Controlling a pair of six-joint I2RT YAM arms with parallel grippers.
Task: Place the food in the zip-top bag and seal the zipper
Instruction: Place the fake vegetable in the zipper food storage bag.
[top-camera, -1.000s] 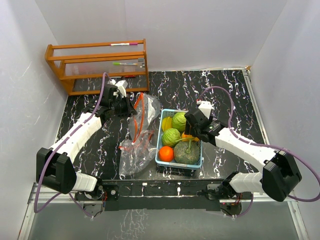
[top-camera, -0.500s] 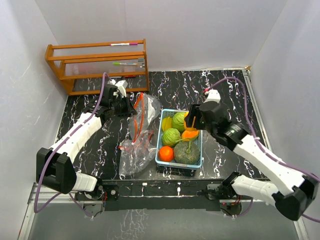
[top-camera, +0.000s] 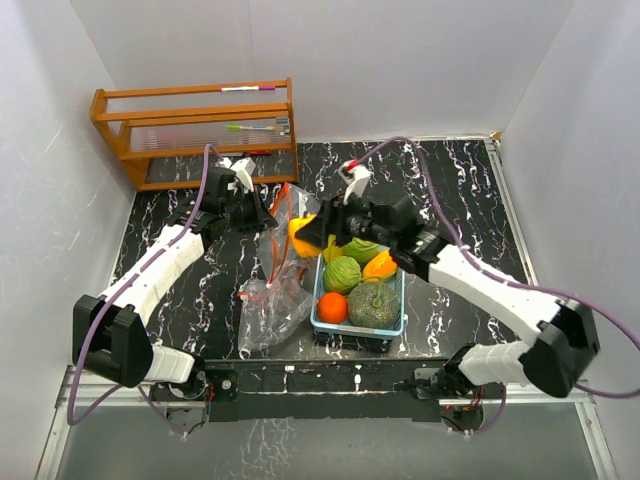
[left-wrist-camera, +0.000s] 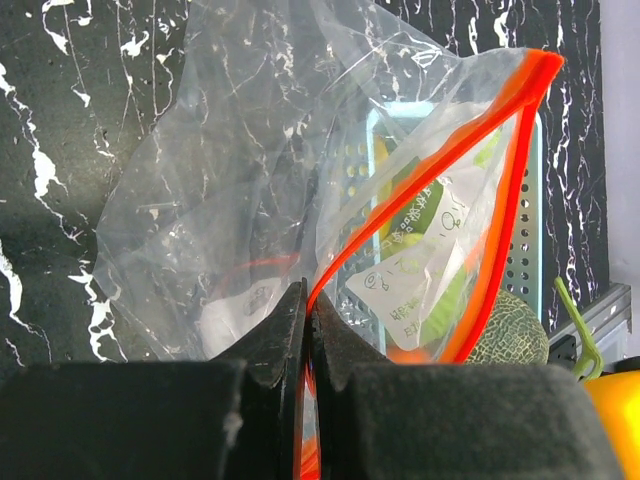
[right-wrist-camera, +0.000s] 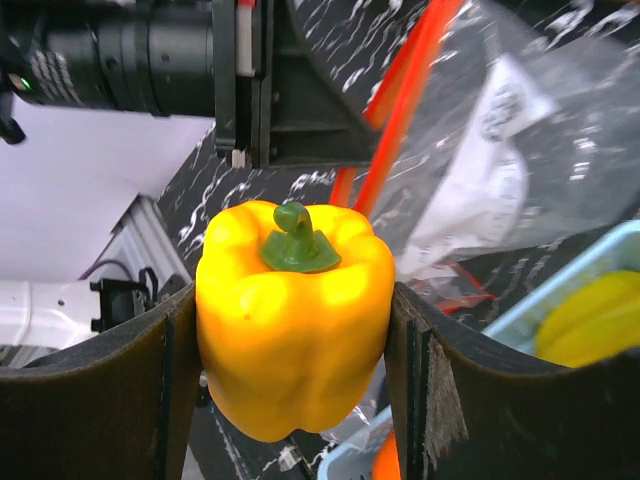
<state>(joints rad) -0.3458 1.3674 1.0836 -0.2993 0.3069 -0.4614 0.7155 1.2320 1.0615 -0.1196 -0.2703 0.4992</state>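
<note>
My right gripper (top-camera: 305, 236) is shut on a yellow pepper (right-wrist-camera: 292, 315) and holds it just right of the mouth of the clear zip-top bag (top-camera: 275, 285), above the table. My left gripper (top-camera: 262, 214) is shut on the bag's orange zipper rim (left-wrist-camera: 420, 185) and holds the mouth up and open. The light-blue basket (top-camera: 360, 331) right of the bag holds a green cabbage ball (top-camera: 343, 273), another partly under my right arm (top-camera: 362, 250), a netted melon (top-camera: 374, 306), an orange (top-camera: 333, 307) and an orange pepper (top-camera: 380, 266).
A wooden rack (top-camera: 195, 130) with pens stands at the back left. White walls close in the table on three sides. The bag's lower part lies crumpled on the dark marbled table (top-camera: 200, 290) left of the basket.
My right gripper has lifted the yellow pepper out of the basket and carried it left to the bag's mouth. The left gripper has kept hold of the zipper rim.
</note>
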